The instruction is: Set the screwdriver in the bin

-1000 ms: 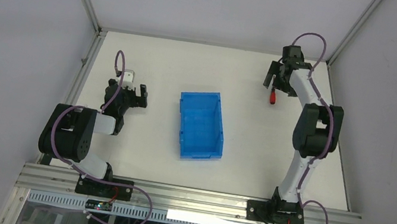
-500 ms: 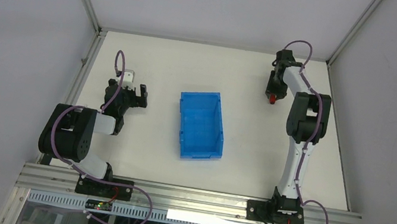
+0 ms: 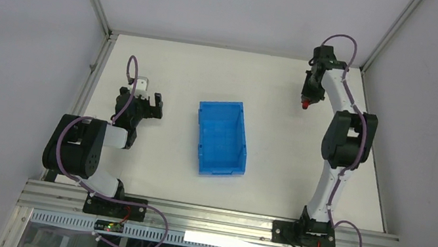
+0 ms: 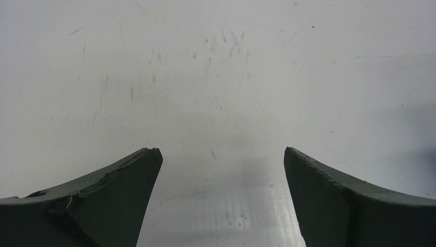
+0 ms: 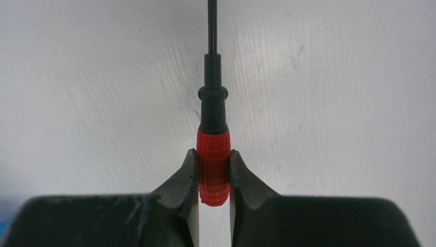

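Observation:
The small screwdriver (image 5: 213, 164) has a stubby red ribbed handle and a thin black shaft running away from the camera. My right gripper (image 5: 213, 153) is shut on the red handle, both fingers pressed against its sides. From above, the right gripper (image 3: 308, 98) sits at the far right of the table, with a bit of the screwdriver's (image 3: 305, 103) red showing below it. The bright blue bin (image 3: 221, 137) stands open-topped mid-table, well to the left and nearer. My left gripper (image 3: 147, 104) is open over bare table left of the bin; the left gripper (image 4: 221, 157) has nothing between its fingers.
A metal frame edges the white table (image 3: 262, 170), with grey walls close behind and on both sides. The right arm (image 3: 342, 143) stretches up along the right side. The left arm (image 3: 83, 145) is folded at the near left.
My right gripper has closed from wide open onto the screwdriver's red handle, and the arm has shifted a little. The left arm and the bin have not moved.

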You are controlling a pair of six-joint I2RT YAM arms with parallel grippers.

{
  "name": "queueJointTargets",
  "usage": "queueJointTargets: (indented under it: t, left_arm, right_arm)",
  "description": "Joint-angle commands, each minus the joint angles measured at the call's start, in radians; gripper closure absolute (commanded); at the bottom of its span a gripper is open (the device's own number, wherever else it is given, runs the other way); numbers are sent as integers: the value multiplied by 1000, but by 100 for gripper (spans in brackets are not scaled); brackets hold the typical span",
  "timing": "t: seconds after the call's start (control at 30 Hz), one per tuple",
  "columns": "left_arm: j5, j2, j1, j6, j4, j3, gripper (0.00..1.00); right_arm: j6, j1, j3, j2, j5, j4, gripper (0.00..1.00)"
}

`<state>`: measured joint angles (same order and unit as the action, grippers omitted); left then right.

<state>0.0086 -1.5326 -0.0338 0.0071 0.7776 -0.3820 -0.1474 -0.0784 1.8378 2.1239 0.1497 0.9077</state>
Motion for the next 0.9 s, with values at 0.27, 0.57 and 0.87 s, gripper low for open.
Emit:
queueJointTargets:
  t: [0.27,0.57,0.87]
  left_arm:
    - [8,25,-11,-16,26,-1,1]
    - [10,25,-11,-16,26,-1,1]
    - [10,26,-11,-16,26,-1,1]
  right_arm:
    - [-48,-174,-48,-431,62,139,94]
    - [-95,-626,-160,-606,95,22,93]
    - [-218,-874,-380,-585,179,-146,91]
